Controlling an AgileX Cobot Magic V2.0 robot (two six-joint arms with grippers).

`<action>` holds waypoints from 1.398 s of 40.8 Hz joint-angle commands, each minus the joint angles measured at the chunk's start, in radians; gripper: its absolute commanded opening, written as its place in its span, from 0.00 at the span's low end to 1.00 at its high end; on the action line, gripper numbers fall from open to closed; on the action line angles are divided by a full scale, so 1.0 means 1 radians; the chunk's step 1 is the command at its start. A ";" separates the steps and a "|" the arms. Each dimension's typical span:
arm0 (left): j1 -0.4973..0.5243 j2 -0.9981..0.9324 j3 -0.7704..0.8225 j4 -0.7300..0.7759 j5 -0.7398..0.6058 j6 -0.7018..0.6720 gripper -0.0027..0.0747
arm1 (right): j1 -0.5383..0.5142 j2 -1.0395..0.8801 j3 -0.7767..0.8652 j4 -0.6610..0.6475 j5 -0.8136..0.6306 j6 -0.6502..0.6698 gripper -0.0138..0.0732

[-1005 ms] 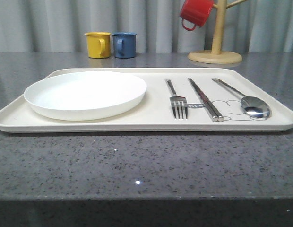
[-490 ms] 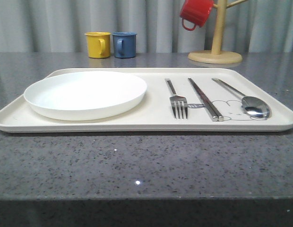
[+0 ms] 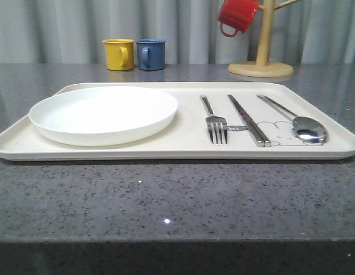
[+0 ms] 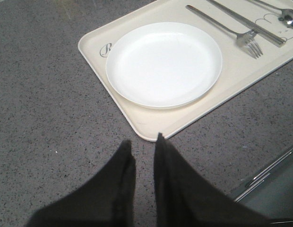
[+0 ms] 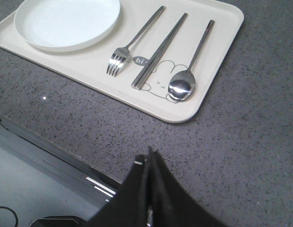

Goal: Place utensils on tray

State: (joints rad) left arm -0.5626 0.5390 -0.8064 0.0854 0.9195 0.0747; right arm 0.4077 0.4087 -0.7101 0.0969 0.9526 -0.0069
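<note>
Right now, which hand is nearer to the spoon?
Right. The right hand hovers off the tray's edge near the spoon; the left hand sits by the plate end.

Worktop (image 3: 177,200) in front of the tray (image 3: 183,150) is bare, open for my gripper. On the tray, plate (image 3: 103,113) fills the left half; fork (image 3: 215,121), chopsticks (image 3: 248,120), spoon (image 3: 298,120) lie right of it, narrow gaps between.
</note>
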 commanded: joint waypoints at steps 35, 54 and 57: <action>0.219 -0.304 0.266 -0.004 -0.236 -0.010 0.01 | 0.000 0.008 -0.023 0.007 -0.073 -0.010 0.02; 0.483 -0.539 0.756 -0.036 -0.981 -0.010 0.01 | 0.000 0.008 -0.023 0.007 -0.073 -0.010 0.02; 0.494 -0.563 0.793 -0.036 -0.997 -0.010 0.01 | 0.000 0.008 -0.023 0.007 -0.073 -0.010 0.02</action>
State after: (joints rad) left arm -0.0784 -0.0068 -0.0143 0.0594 0.0459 0.0747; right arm 0.4077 0.4087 -0.7101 0.0992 0.9526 -0.0077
